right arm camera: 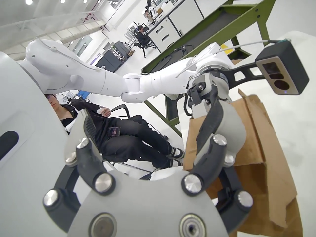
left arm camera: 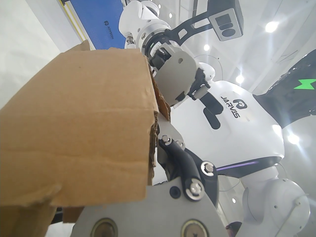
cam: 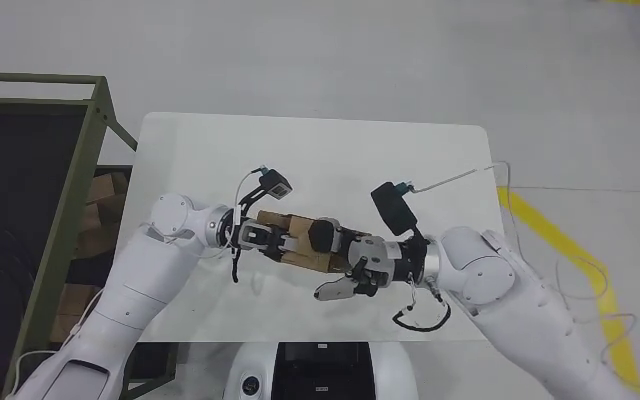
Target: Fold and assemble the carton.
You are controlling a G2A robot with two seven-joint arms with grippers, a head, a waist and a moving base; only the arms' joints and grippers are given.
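The carton (cam: 295, 225) is at the middle of the bench (cam: 400, 160), with one arm at each end. I cannot tell whether it rests on the bench or is lifted clear.

The left tool (cam: 262, 238) is at the carton's end farther from the right arm and touches the cardboard. Whether it is clamped there or just resting against it I cannot tell, because the carton wall hides the contact.

The right tool (cam: 338, 268) is at the opposite end with its jaws wide apart. One finger (right arm camera: 219, 127) lies flat along the outside of a carton wall. The other (right arm camera: 82, 127) stands in free air, well clear of the cardboard.

The carton looks half raised. Its walls make a rough sleeve, and a ragged flap stands loose beside the right tool's finger, not folded in.

I judge the step in hand to be squaring up the body, and the end flaps are not yet closed.

The next move probably calls for the left tool to keep its end steady. The right tool then either pushes the wall to open the sleeve fully or closes on the loose flap to turn it inward. Too hard a push could crumple the worn edges.
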